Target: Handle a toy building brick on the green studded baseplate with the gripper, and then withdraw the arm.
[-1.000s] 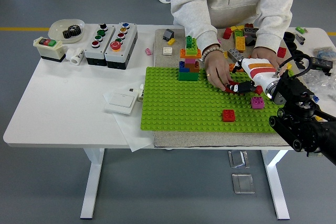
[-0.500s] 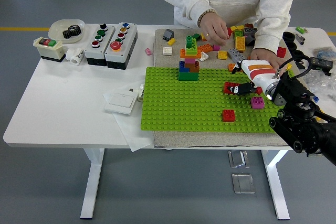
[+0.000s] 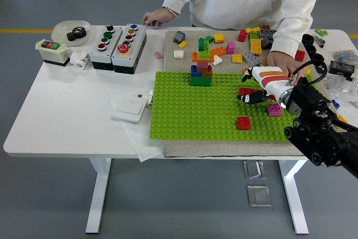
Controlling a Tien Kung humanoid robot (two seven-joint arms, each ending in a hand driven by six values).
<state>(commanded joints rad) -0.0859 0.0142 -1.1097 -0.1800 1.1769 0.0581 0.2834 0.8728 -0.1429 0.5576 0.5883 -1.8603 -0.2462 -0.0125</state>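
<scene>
Across the table, we see the person's hand [image 3: 152, 17] gone from the loose bricks to the far edge.
Our right hand [image 3: 250, 97] hovers over the baseplate [image 3: 190, 117], fingertips touching a red brick [image 3: 246, 90]; grip unclear.

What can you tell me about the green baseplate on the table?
The green baseplate is a flat, bright green plastic sheet covered in rows of studs. It lies flat on a grey mat near the table's front edge. A stacked brick tower stands at its far edge, with red and pink bricks toward its right side. The robot's right hand reaches over it there.
</scene>
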